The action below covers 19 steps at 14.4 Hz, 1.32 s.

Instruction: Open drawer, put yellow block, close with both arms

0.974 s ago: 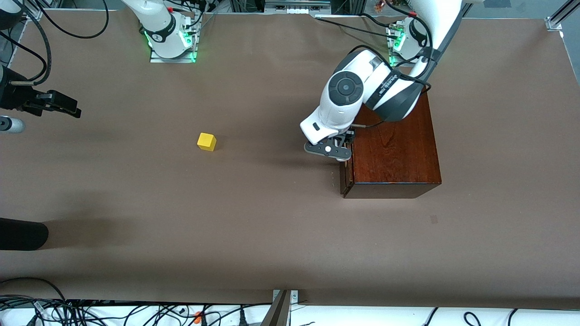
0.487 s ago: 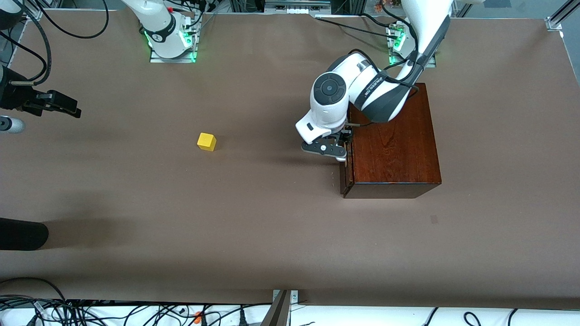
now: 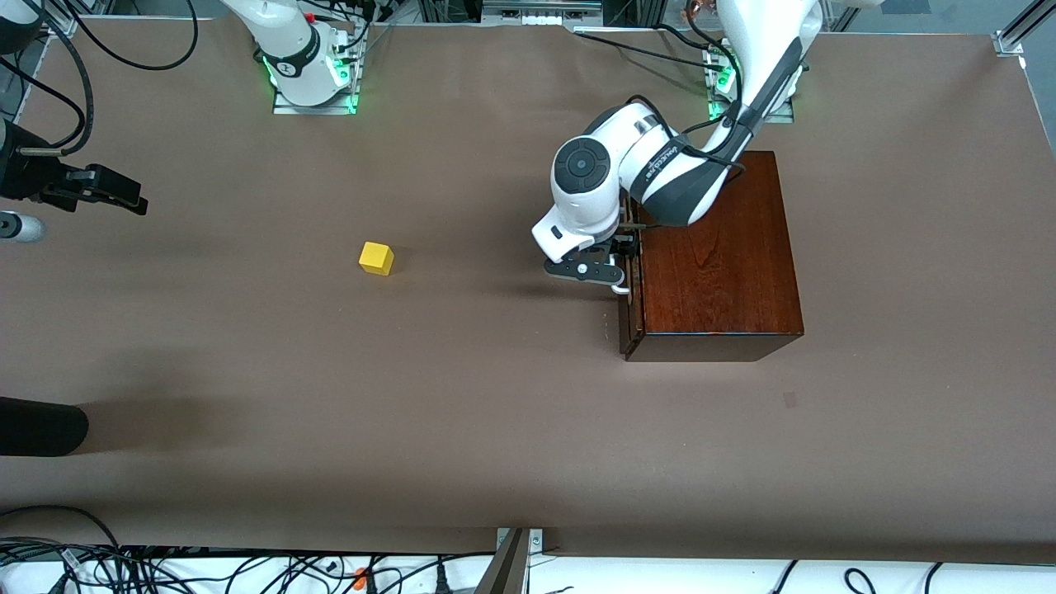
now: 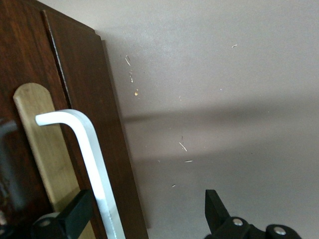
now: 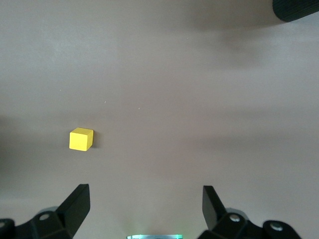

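You'd barely begun: drawer (image 3: pixel 627 318) was shut, left gripper (image 4: pixel 144 219) wide open astride its handle (image 4: pixel 87 159), gripping nothing. Block (image 3: pixel 376 258) sat on table; right gripper (image 5: pixel 144 209) waited open, empty.

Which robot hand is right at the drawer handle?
The left gripper: its open fingers straddle the white handle on the drawer. The right gripper, also open, waits above bare table at the right arm's end, well away from the yellow block.

drawer (image 3: pixel 629 318) front mostly hidden under left arm, handle (image 4: pixel 94 164) cut off by frame edge
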### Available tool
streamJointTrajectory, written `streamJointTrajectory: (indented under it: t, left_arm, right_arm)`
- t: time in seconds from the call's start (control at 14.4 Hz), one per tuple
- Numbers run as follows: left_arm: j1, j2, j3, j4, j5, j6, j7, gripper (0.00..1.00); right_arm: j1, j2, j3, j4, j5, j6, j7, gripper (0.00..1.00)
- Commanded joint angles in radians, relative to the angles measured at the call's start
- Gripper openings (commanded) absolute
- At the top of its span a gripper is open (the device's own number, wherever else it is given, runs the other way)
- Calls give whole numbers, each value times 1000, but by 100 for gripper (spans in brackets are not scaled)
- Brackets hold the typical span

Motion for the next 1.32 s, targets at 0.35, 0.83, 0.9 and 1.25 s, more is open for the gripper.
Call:
streamJointTrajectory:
  t: [0.35, 0.83, 0.9, 1.25]
  left_arm:
    - [-39, 39, 6, 4, 48, 57, -78, 100]
    - [-52, 51, 4, 15, 47, 102, -90, 100]
    - [-52, 57, 4, 21, 44, 108, -90, 100]
    - [-53, 59, 4, 24, 31, 171, -92, 100]
  right_arm:
    - [-16, 11, 15, 29, -3, -15, -18, 100]
    - [-16, 11, 15, 29, -3, -15, -18, 100]
    - [-16, 11, 15, 29, -3, -15, -18, 100]
    - [-16, 11, 15, 29, -3, -15, -18, 100]
